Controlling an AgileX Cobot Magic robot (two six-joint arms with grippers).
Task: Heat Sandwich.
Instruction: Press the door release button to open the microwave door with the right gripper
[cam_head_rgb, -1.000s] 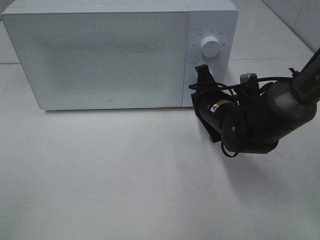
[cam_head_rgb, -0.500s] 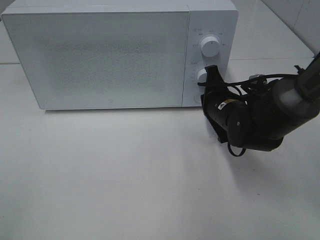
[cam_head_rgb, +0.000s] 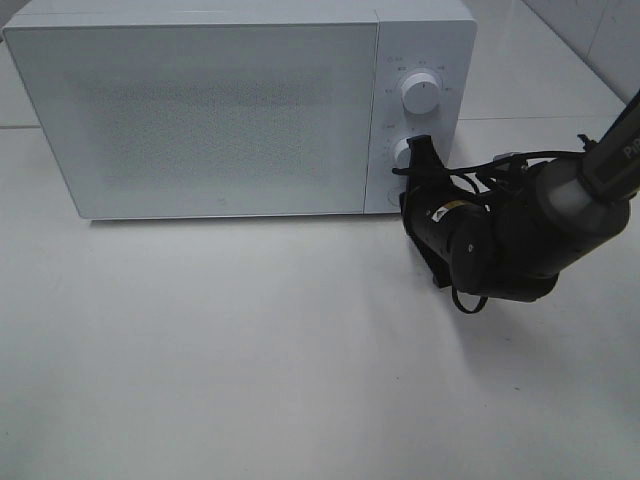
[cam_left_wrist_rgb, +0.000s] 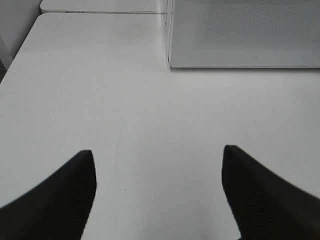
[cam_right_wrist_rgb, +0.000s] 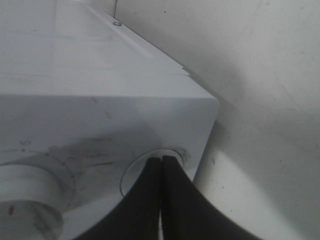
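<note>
The sandwich is out of view. The white microwave (cam_head_rgb: 200, 110) stands at the back of the table with its door closed. In the exterior high view my right gripper (cam_head_rgb: 412, 178) is against the control panel, just beside the lower knob (cam_head_rgb: 403, 152). In the right wrist view the right gripper (cam_right_wrist_rgb: 161, 159) is shut with nothing in it, its tips touching a round button (cam_right_wrist_rgb: 131, 175) near the panel's corner. My left gripper (cam_left_wrist_rgb: 157, 150) is open and empty above bare table, facing the microwave's left front corner (cam_left_wrist_rgb: 170, 60).
The upper knob (cam_head_rgb: 420, 93) sits above the right gripper. The right arm (cam_head_rgb: 520, 235) lies across the table on the microwave's right side. White table (cam_head_rgb: 250, 350) spreads in front of the microwave. The table's left edge (cam_left_wrist_rgb: 12, 60) shows in the left wrist view.
The right gripper has shifted a little to the right along the control panel, uncovering the lower knob. It stays shut.
</note>
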